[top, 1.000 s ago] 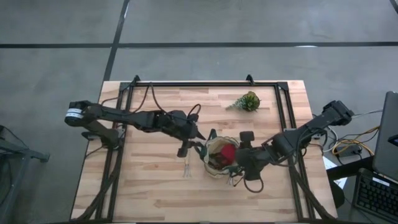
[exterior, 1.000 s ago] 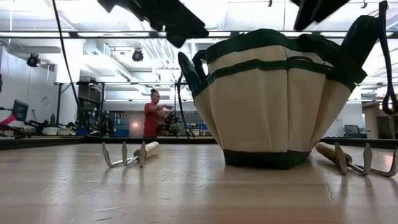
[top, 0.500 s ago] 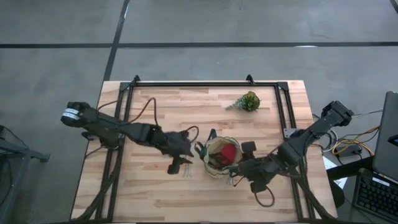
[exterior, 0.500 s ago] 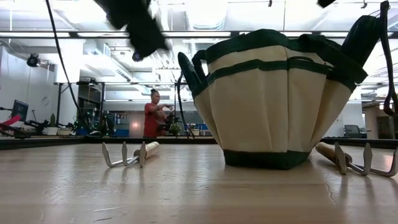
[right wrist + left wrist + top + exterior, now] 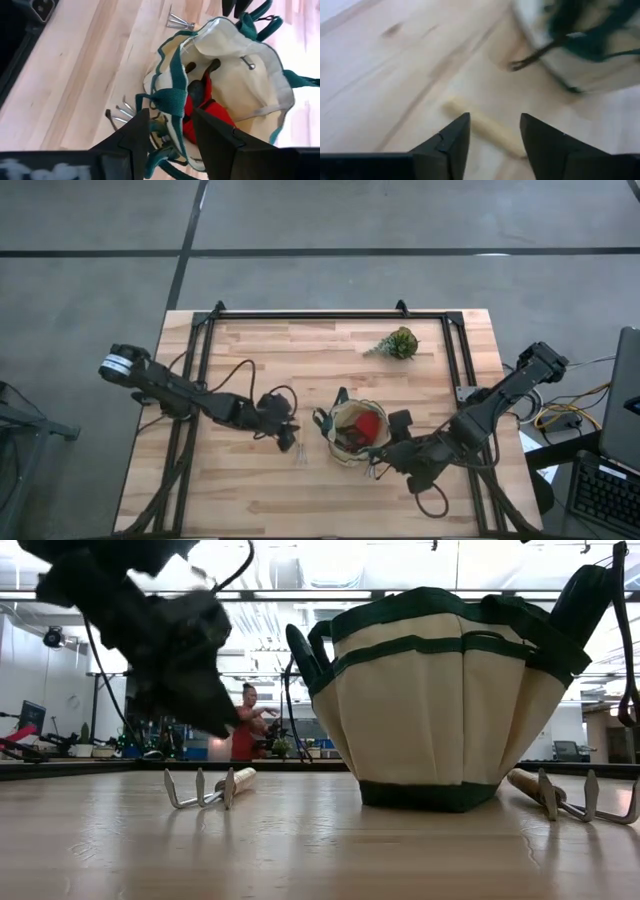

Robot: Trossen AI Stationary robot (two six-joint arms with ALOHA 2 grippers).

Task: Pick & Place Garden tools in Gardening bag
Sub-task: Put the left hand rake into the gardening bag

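Wooden-handled metal-tined rake [image 5: 299,452] lies flat just below my left gripper [image 5: 283,436], its pale handle [image 5: 485,131] between the spread, empty fingers [image 5: 451,145]. That arm stretches low, having dropped from above the round tan bag with green trim [image 5: 352,432]. My right gripper [image 5: 385,450], open, hovers beside the bag.

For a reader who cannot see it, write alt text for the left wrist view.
The left gripper hangs open just above a pale wooden handle lying on the table, its two dark fingers on either side of it. The blurred tan and green bag stands beyond.
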